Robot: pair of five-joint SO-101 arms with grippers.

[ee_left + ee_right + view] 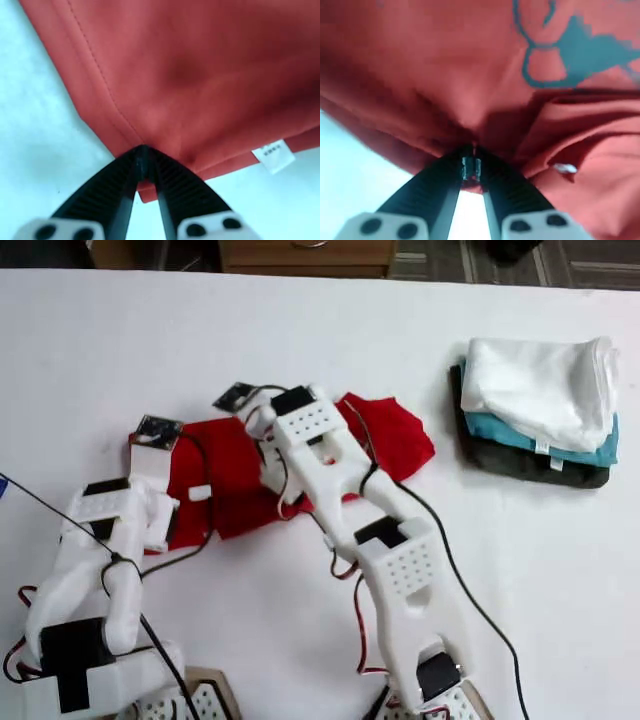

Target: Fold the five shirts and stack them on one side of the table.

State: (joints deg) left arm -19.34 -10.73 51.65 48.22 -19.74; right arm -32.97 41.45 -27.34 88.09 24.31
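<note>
1. The left pincer (143, 161) is closed to a pinch. Its two black jaws meet on the stitched hem of the red shirt (228, 480), right at a corner of the cloth.
2. The right pincer (470, 165) is likewise closed tight, with a bunched fold of the same red shirt caught between its jaws.
3. The red shirt lies flat but rumpled on the white table (300, 330). Its long axis runs from the left pincer, past the right pincer, and on toward the stack. One end is at the left pincer's tips, and the other end spreads out beyond the right pincer, on the side away from the left one.
4. A white tag (274, 155) hangs off the shirt's edge near the left pincer, along the same hem that it grips.
5. A teal print (570, 55) sits on the cloth ahead of the right pincer's tips, and the fabric beside it is creased into folds.
6. Four shirts can be counted: one red one held by both pincers and three folded ones in a single stack.
7. The stack lies well apart from the right pincer, on its far side from the left pincer and clear of the red shirt's end. The white shirt (540, 385) is on top, the teal shirt (490, 427) in the middle and the dark shirt (520, 465) at the bottom.
8. There are two arms and two pincers, each closed on the red shirt.
</note>
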